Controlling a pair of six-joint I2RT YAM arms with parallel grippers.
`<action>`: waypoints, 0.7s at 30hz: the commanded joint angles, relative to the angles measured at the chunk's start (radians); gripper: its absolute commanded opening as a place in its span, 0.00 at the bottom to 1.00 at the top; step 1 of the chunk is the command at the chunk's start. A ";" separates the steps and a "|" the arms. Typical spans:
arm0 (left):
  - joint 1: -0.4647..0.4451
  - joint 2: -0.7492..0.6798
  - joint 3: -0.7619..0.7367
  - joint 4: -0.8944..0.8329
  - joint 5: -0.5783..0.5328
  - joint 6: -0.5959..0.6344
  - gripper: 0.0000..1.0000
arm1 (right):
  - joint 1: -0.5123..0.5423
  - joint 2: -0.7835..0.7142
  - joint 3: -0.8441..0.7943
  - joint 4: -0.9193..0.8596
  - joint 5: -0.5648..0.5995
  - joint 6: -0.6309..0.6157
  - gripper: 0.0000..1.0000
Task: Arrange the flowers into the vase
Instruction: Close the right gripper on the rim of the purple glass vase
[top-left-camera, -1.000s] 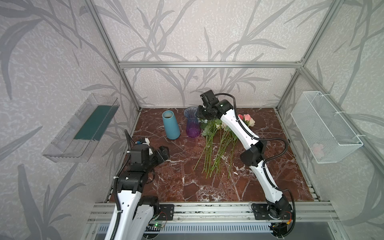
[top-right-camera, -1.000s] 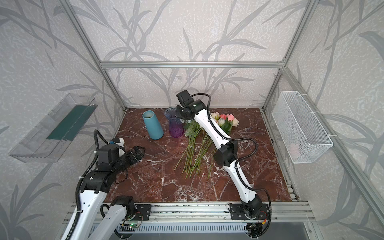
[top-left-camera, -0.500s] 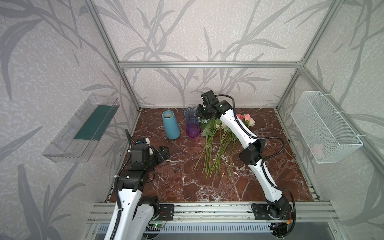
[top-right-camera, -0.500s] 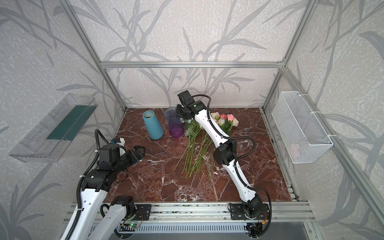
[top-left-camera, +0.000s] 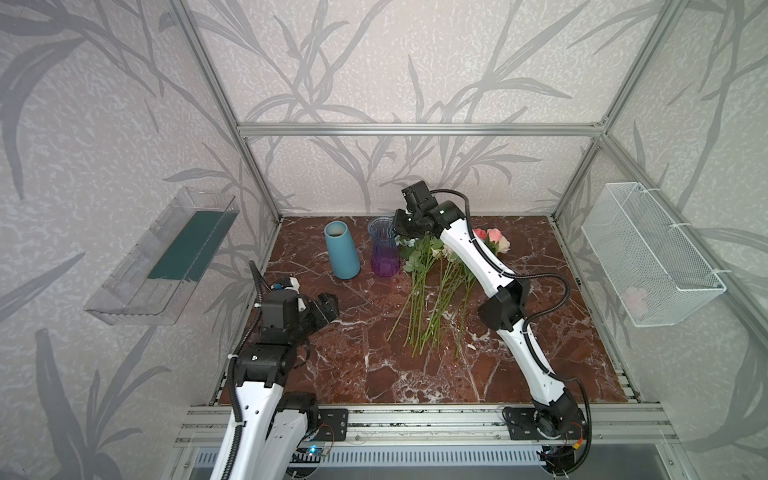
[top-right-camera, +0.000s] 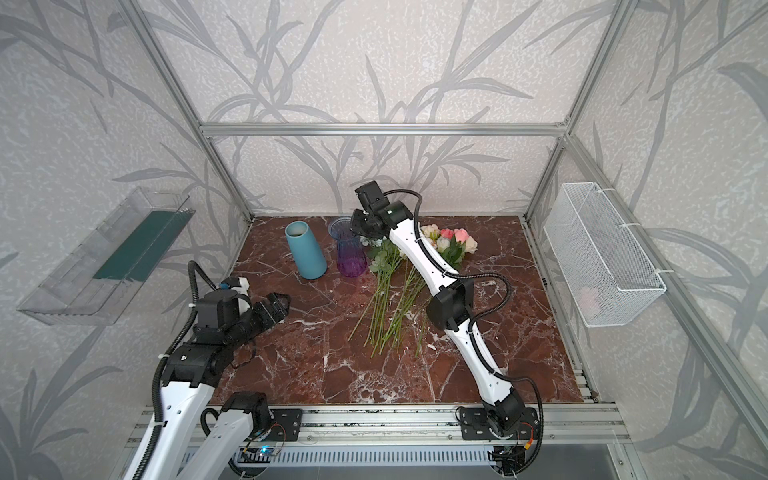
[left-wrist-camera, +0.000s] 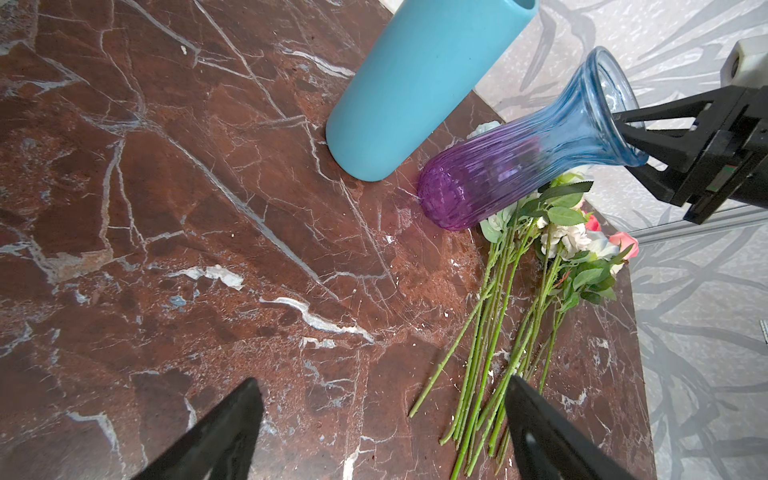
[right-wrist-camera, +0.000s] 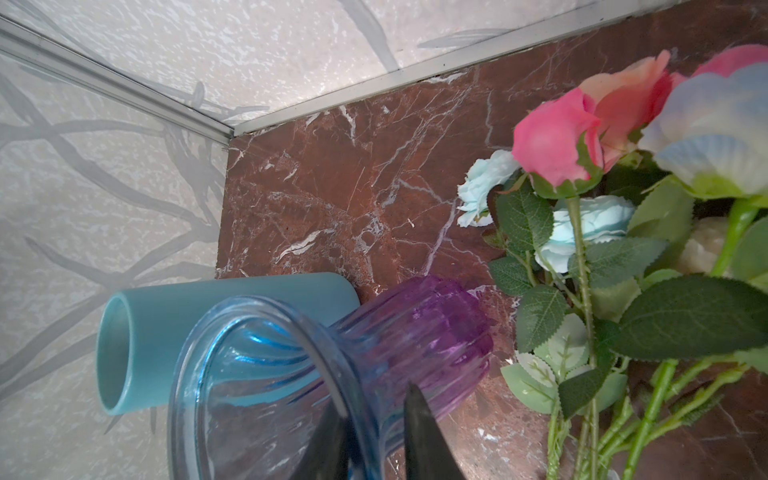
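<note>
The vase (top-left-camera: 385, 253) (top-right-camera: 351, 255) is ribbed glass, blue at its flared mouth and purple below, and stands upright at the back of the marble table. My right gripper (top-left-camera: 399, 232) (top-right-camera: 359, 231) (right-wrist-camera: 374, 399) is closing on its rim, one finger inside the mouth and one outside; the left wrist view shows the same pinch (left-wrist-camera: 619, 129). The flowers (top-left-camera: 432, 286) (top-right-camera: 395, 299) (left-wrist-camera: 511, 316) (right-wrist-camera: 582, 216) lie in a loose bundle right of the vase, blooms towards the back wall. My left gripper (top-left-camera: 328, 305) (top-right-camera: 280, 305) (left-wrist-camera: 383, 378) hovers open and empty at the front left.
A teal cylinder vase (top-left-camera: 341, 253) (left-wrist-camera: 419, 91) stands just left of the glass one, almost touching it. A white wire basket (top-left-camera: 648, 257) hangs on the right wall and a clear tray (top-left-camera: 166, 257) on the left wall. The back wall is close behind both vases.
My right gripper's fingers have drawn closer together on the vase's rim. The left arm has stayed where it was.
</note>
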 joint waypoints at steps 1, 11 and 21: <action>0.002 -0.010 -0.011 -0.001 -0.017 0.002 0.92 | -0.004 -0.048 -0.029 -0.055 0.031 -0.027 0.22; 0.002 -0.018 -0.013 -0.001 -0.017 0.003 0.92 | -0.004 -0.067 -0.037 -0.079 0.006 -0.053 0.10; 0.002 -0.022 -0.015 0.012 -0.013 0.018 0.92 | -0.002 -0.141 -0.088 -0.051 -0.006 -0.067 0.00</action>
